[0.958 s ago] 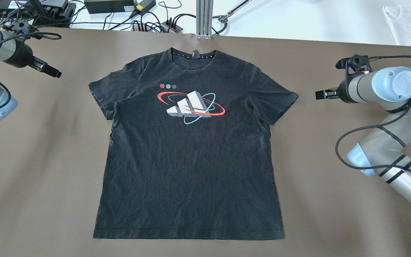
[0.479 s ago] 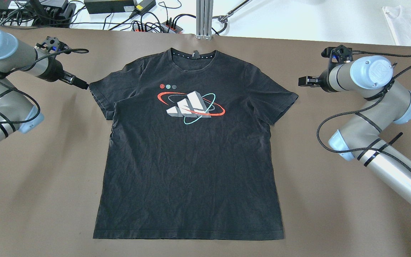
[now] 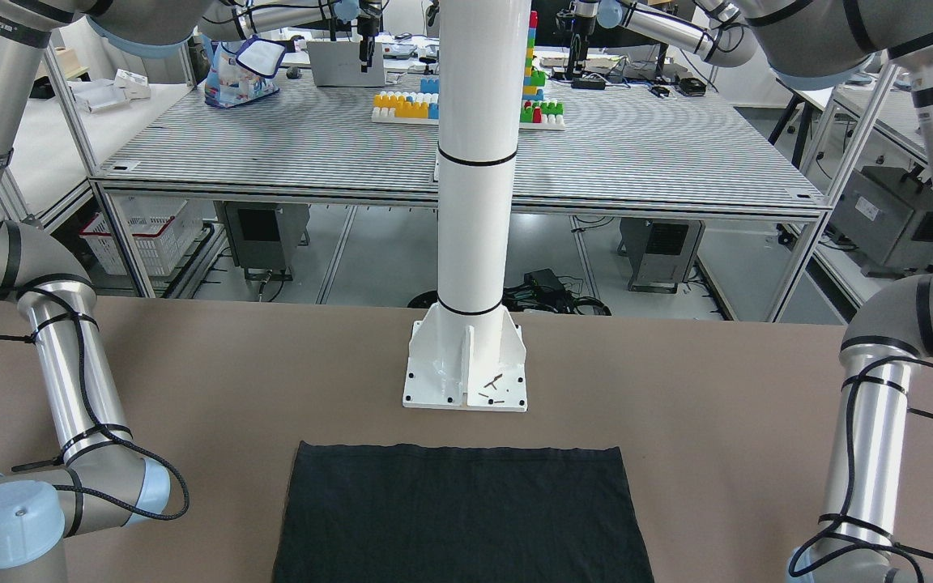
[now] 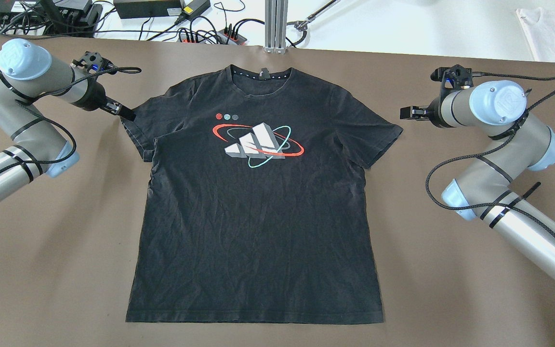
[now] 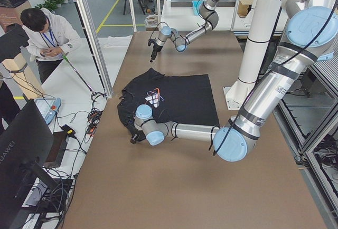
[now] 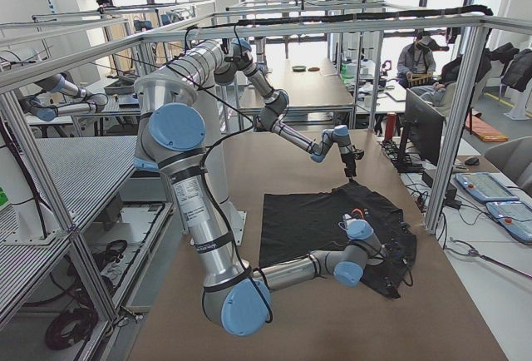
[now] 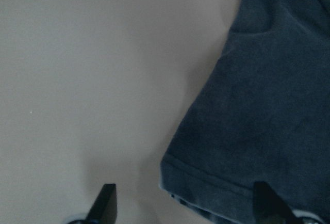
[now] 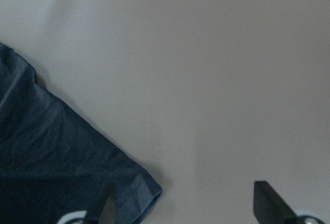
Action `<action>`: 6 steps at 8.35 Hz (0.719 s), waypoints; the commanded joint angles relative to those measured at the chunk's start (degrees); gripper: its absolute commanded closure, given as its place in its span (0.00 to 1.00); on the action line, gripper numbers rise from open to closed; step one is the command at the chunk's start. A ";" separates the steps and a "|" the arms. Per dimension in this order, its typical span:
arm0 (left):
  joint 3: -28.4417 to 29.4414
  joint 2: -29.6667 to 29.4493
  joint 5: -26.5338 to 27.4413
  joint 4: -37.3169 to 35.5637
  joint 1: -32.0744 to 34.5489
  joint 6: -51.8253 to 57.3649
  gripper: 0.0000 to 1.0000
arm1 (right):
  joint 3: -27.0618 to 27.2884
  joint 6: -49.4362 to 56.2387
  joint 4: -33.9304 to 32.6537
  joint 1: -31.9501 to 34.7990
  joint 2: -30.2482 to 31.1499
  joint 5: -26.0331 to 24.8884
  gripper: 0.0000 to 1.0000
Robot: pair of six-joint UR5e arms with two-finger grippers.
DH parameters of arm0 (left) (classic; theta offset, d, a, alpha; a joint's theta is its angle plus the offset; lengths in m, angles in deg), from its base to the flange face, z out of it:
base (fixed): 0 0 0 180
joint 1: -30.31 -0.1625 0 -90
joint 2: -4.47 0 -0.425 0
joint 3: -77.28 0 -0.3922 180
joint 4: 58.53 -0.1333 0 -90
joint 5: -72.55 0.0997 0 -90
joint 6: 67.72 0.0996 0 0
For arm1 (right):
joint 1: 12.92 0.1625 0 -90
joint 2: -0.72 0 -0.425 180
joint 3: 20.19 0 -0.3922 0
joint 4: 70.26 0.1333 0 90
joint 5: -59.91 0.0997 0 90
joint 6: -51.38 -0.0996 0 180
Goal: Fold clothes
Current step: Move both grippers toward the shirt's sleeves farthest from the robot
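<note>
**A:** Where is the black T-shirt (image 4: 258,202) to be found?

**B:** It is laid flat on the brown table (image 4: 56,250), print side up. The collar is turned to the far edge and the hem to the robot, and both short sleeves are spread sideways. In the front-facing view the hem is seen near the white pole's base plate (image 3: 465,368), apart from it.

**A:** How is the left gripper (image 4: 125,114) placed?

**B:** It is held at the outer end of the sleeve on the robot's left side. In the left wrist view its fingers are seen spread apart. The sleeve's hemmed corner is framed between them, with one fingertip (image 7: 265,201) over the cloth and the other over bare table. Whether the cloth is touched cannot be told.

**A:** And the right gripper (image 4: 405,113)?

**B:** It is held just beside the other sleeve, and a strip of table is seen between them from overhead. Its fingers are likewise parted and nothing is gripped. In the right wrist view the sleeve's corner is seen by one fingertip (image 8: 105,203).

**A:** Is anything else noted?

**B:** Cables and power strips (image 4: 200,33) are seen beyond the table's far edge. A person (image 5: 47,34) is seen there in the left side view.
</note>
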 commanded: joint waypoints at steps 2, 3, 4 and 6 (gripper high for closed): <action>3.87 -2.26 0.40 0.02 -0.14 0.06 0.25 | -0.02 0.10 0.12 -0.20 0.46 -0.16 0.06; 3.88 -2.17 0.40 0.02 -0.14 0.06 0.25 | -0.02 0.10 0.12 -0.20 0.46 -0.16 0.06; 3.88 -2.17 0.40 0.02 -0.14 0.06 0.34 | -0.02 0.10 0.12 -0.20 0.46 -0.16 0.06; 3.71 -2.09 0.31 0.10 -0.14 0.06 0.81 | -0.02 0.10 0.12 -0.20 0.46 -0.24 0.06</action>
